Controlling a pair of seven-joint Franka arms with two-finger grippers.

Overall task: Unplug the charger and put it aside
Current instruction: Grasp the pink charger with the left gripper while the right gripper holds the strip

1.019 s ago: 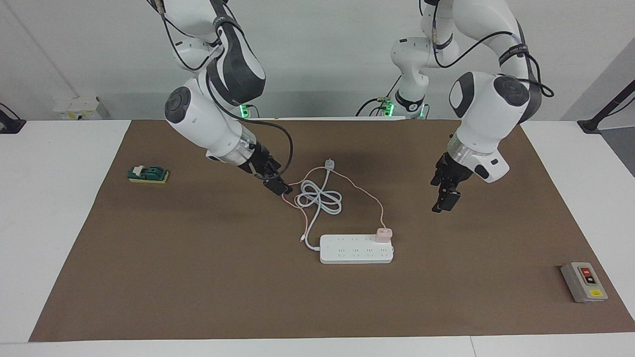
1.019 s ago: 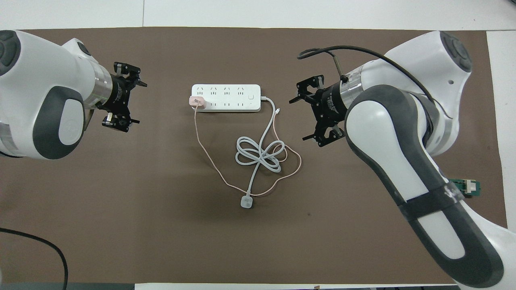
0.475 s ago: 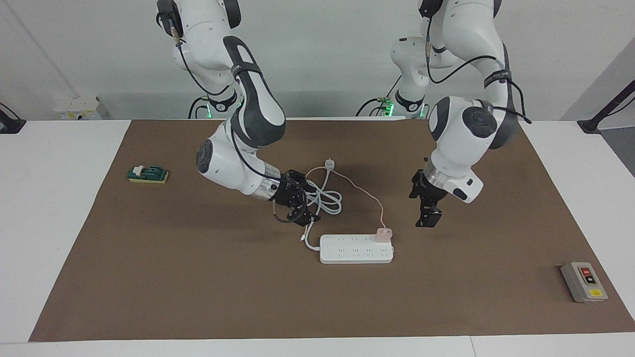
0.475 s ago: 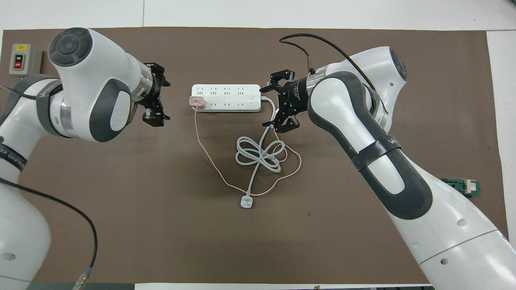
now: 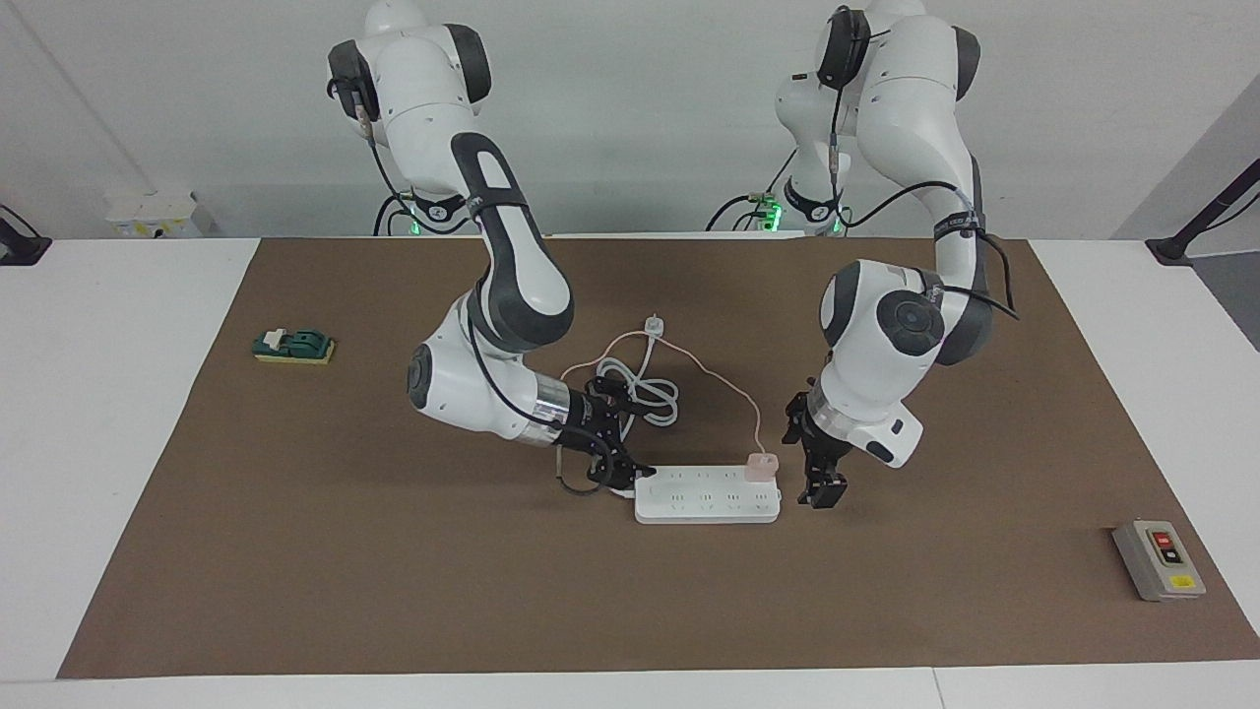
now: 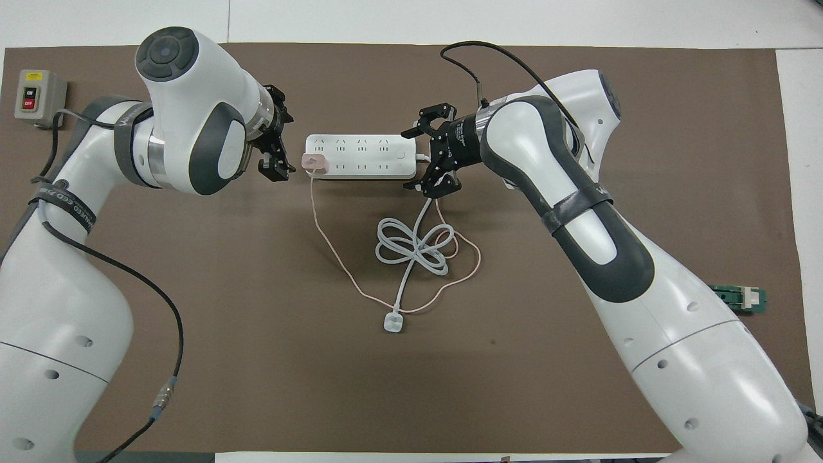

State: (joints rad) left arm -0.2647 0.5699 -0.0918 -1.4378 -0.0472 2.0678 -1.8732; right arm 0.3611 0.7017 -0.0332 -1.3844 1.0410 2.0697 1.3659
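Observation:
The pale-pink charger (image 5: 762,465) sits plugged into the white power strip (image 5: 707,502) at the strip's end toward the left arm; it also shows in the overhead view (image 6: 315,162). Its thin pink cable (image 6: 334,263) loops toward the robots. My left gripper (image 5: 822,489) is open and low, just off that end of the strip, beside the charger and apart from it (image 6: 287,146). My right gripper (image 5: 622,463) is open at the strip's other end (image 6: 409,161), its fingers on either side of the end where the white cord leaves.
A white coiled cable (image 6: 415,247) with a small white plug (image 6: 393,323) lies nearer to the robots than the strip (image 6: 360,155). A grey switch box (image 5: 1159,559) stands toward the left arm's end, a green block (image 5: 293,345) toward the right arm's end.
Both arms have come down and closed in on the power strip, the left gripper toward the charger's end, the right gripper to the other end.

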